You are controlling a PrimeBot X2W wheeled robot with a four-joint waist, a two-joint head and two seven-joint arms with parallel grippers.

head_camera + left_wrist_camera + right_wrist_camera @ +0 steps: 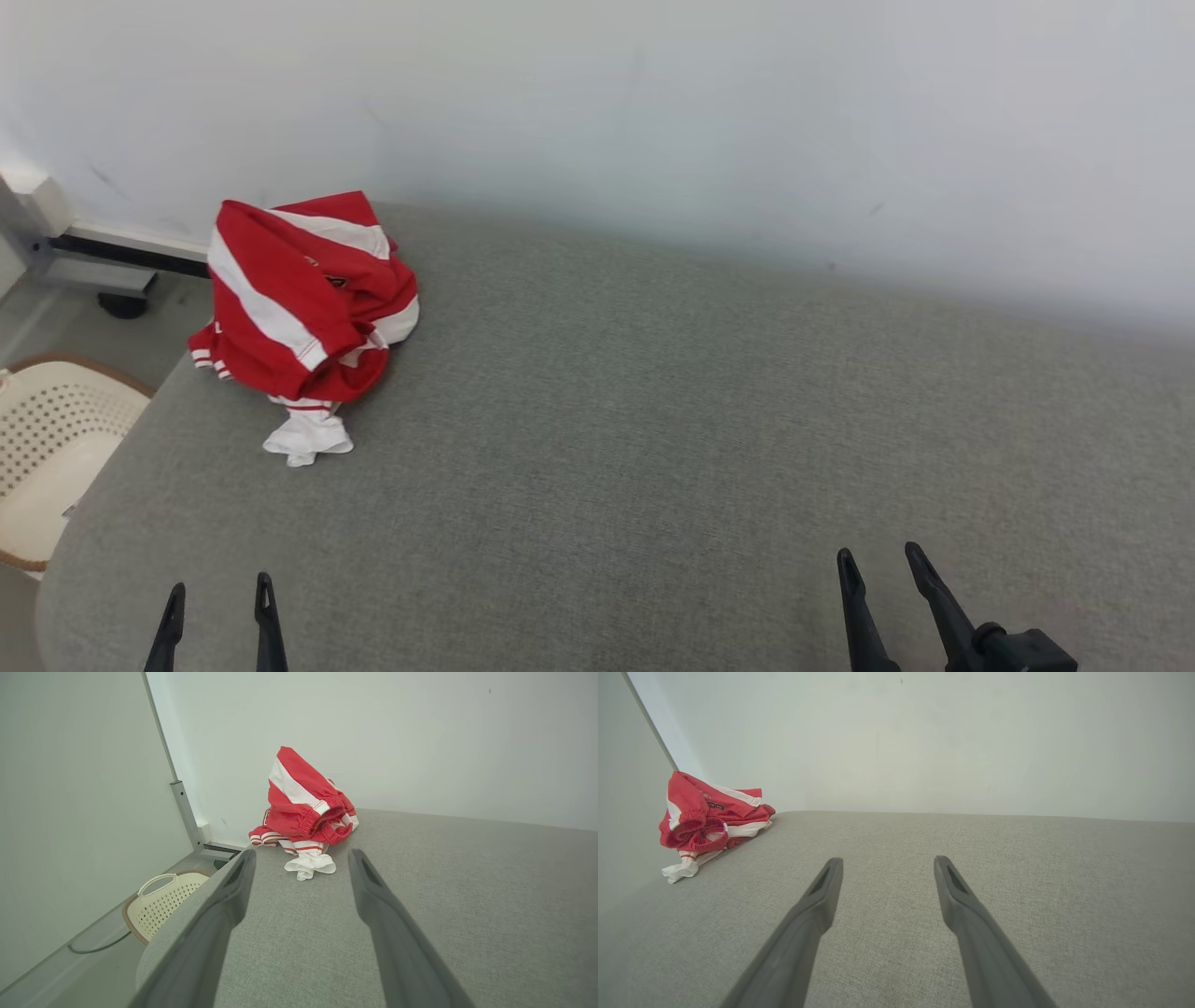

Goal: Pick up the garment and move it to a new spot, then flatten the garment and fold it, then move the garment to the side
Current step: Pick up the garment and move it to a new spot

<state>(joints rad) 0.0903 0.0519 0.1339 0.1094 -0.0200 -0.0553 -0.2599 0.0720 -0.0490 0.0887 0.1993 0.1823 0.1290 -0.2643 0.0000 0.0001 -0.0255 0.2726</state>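
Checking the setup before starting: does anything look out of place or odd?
The garment lies crumpled in a heap at the far left corner of the table, a striped cuff poking over the edge. Nothing looks spilled or damaged.

- Garment [299,308]: red and white cloth, smooth with a slight sheen; its cuffs are ribbed knit.
- Table [653,420]: covered in grey woven cloth, matt and finely rough.
- Basket [56,439]: cream plastic, perforated, dull.
- Wall [653,112]: smooth, matt white.
- Right gripper [888,858]: its fingers are smooth, matt dark grey and look like plastic.
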